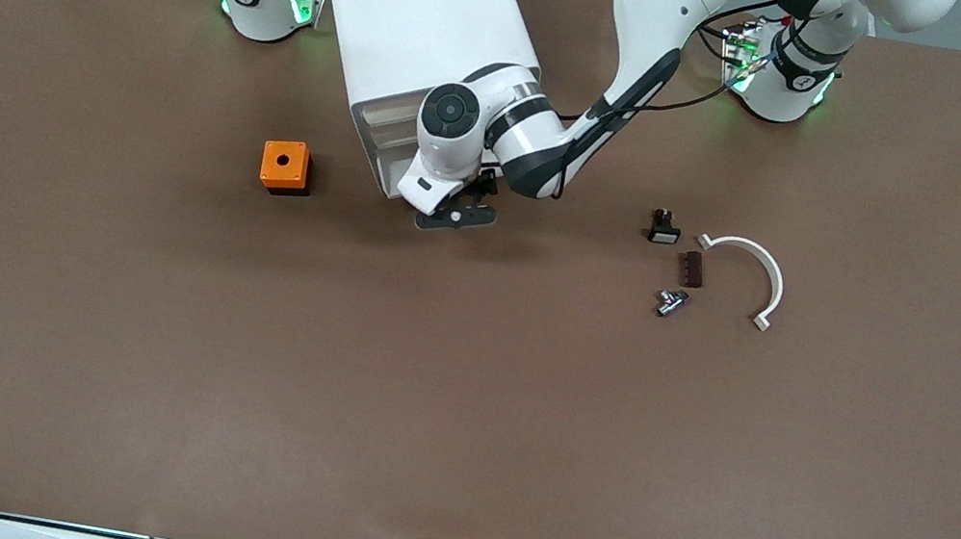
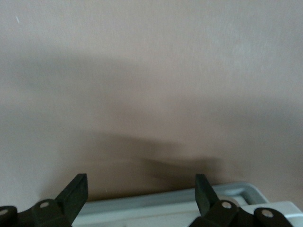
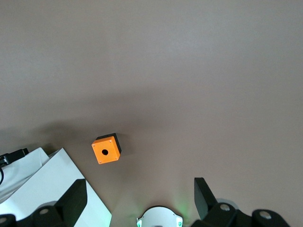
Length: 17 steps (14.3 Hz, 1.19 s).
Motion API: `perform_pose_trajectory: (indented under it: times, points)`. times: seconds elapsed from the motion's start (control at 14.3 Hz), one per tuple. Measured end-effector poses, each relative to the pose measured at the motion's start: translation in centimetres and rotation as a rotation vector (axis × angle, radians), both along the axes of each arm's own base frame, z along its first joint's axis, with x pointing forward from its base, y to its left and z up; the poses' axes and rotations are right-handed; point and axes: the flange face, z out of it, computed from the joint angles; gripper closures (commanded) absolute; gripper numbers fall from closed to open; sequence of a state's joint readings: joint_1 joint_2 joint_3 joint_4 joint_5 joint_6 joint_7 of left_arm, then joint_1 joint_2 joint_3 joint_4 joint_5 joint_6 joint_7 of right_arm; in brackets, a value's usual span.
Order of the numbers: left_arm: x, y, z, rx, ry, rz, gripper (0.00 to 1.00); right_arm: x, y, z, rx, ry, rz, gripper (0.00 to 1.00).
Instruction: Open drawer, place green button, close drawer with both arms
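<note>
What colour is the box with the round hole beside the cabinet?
The box is orange on top with a black base, clearest in the right wrist view.

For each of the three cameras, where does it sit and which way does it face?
Front view: high across the table, facing both arms; left pincer at the cabinet front.
Left wrist view: on the left wrist, facing tabletop and a drawer edge; own open fingers show.
Right wrist view: on the right wrist, looking down; own fingers show.
Shared by front and right wrist: orange box.
</note>
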State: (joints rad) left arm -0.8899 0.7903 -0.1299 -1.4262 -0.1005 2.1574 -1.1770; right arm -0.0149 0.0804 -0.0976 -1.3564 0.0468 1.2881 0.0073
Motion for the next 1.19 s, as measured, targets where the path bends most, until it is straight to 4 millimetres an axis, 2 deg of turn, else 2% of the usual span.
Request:
perform_pose_trajectory:
  times: [0.42,0.7,0.91,1.19]
  points:
    - [-1.3,-0.5,-0.5,-0.036,0.096,0.062,0.0,-0.5,-0.3,-0.5,0.002,0.007,-0.005,0.0]
    - [-2.4,-0.3,-1.1,-0.038,0.214,0.134,0.0,-2.7,-0.3,-0.1,0.008,-0.027,-0.007,0.0]
    - [-2.1,-0.1,-1.2,-0.019,0.227,0.206,0.0,-4.2,-0.2,-0.1,0.011,-0.049,-0.006,0.0]
    - [-2.0,-0.1,-1.2,-0.019,0.229,0.217,0.0,-5.8,-0.1,-0.6,0.009,-0.076,-0.006,0.0]
